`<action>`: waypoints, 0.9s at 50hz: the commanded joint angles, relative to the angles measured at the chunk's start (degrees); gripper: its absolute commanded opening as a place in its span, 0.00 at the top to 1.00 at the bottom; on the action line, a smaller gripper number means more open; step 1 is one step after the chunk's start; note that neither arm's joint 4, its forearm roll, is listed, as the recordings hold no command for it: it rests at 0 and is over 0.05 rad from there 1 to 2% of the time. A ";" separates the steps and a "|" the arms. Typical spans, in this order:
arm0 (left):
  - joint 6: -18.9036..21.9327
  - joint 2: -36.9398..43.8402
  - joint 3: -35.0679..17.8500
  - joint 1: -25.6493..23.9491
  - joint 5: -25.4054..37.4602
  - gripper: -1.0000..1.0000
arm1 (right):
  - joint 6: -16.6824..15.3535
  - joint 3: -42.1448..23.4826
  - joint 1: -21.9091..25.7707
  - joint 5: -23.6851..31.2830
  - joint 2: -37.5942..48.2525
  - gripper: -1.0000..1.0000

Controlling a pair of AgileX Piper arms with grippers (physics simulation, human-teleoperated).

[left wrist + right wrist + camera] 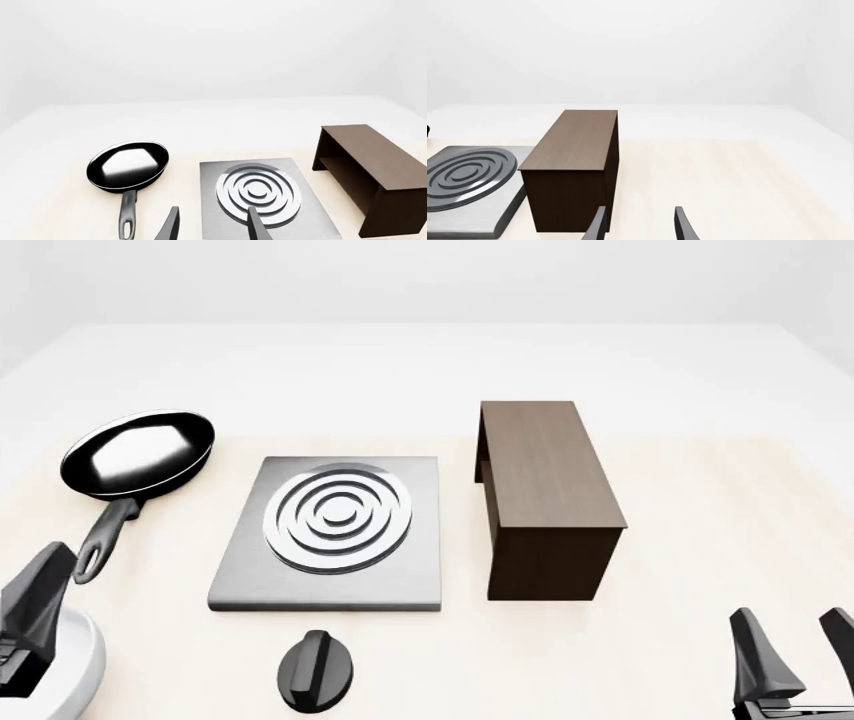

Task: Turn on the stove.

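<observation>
The stove (pixel 336 525) is a flat grey slab with silver concentric rings, lying mid-table. Its round black knob (pixel 318 670) with a raised bar sits separately on the table, just in front of the slab. My left gripper (pixel 212 226) is open and holds nothing. It hovers at the near left, short of the stove (pixel 260 192), and one of its fingers (pixel 43 585) shows in the front view. My right gripper (pixel 797 645) is open and empty at the near right, well away from the knob. In the right wrist view the stove (pixel 467 182) lies off to one side.
A black frying pan (pixel 140 452) lies left of the stove, its handle pointing toward the near edge. A tall dark brown wooden box (pixel 547 490) stands right of the stove, between it and my right gripper (pixel 640 225).
</observation>
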 commanded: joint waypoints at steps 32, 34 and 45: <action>-11.74 22.05 2.68 -4.79 -5.89 0.00 | 0.03 0.00 0.01 0.00 0.01 0.00; -12.05 22.15 3.28 -4.70 -6.15 0.00 | -0.01 -0.01 0.01 -0.02 0.00 0.00; -14.26 24.86 7.21 -6.07 -10.14 0.00 | -0.03 -0.01 0.01 -0.03 -0.01 0.00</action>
